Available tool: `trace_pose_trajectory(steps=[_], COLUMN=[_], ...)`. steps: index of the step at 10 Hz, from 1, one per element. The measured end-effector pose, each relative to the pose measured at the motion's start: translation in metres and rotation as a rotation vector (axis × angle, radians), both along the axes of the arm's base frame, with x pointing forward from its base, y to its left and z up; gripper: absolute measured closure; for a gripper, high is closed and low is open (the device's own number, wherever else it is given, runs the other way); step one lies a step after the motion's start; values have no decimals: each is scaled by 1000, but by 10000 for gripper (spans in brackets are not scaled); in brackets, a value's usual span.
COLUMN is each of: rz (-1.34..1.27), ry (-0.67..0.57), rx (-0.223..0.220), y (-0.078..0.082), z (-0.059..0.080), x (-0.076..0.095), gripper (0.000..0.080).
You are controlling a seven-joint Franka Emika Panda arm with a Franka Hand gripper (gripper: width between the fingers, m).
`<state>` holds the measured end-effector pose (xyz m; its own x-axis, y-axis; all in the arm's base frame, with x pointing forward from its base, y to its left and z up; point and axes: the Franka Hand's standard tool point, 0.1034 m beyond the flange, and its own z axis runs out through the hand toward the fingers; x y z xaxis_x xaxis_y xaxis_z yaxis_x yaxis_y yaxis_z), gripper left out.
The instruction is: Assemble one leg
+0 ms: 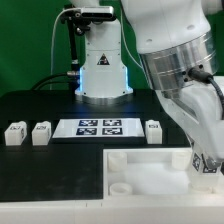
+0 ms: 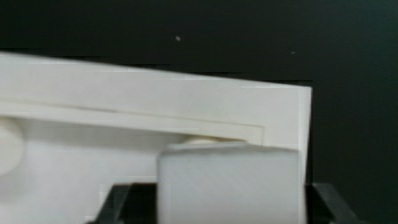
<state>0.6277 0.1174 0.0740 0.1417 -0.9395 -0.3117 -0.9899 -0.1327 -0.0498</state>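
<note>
In the wrist view a white block-shaped leg (image 2: 228, 168) sits between my two dark fingers (image 2: 125, 203), and my gripper (image 2: 222, 205) is shut on it. It stands in a corner of the large white panel (image 2: 125, 100). In the exterior view my gripper (image 1: 204, 156) is low at the right, over the panel's right end (image 1: 150, 172), and the held leg's tag (image 1: 208, 164) shows below the hand. Three more legs stand on the black table: two at the exterior view's left (image 1: 14, 133) (image 1: 41, 131) and one right of centre (image 1: 153, 130).
The marker board (image 1: 100, 127) lies flat mid-table, between the loose legs. The robot base (image 1: 100, 70) stands behind it. The panel has a round socket (image 1: 122, 187) near its front left, and the arm's bulk fills the exterior view's upper right.
</note>
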Motion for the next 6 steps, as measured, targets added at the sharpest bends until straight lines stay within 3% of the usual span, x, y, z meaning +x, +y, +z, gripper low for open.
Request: trace_pose_trajectory(steps=[1, 2, 3, 4, 6], rz=[42, 92, 268, 421, 620], ry=[-10, -17, -57, -96, -157], rx=[-3, -9, -33, -59, -57], y=[1, 4, 4, 4, 1], z=[-1, -3, -3, -2, -3], x=[-2, -5, -7, -7, -6], gripper=[500, 304, 304, 199, 163])
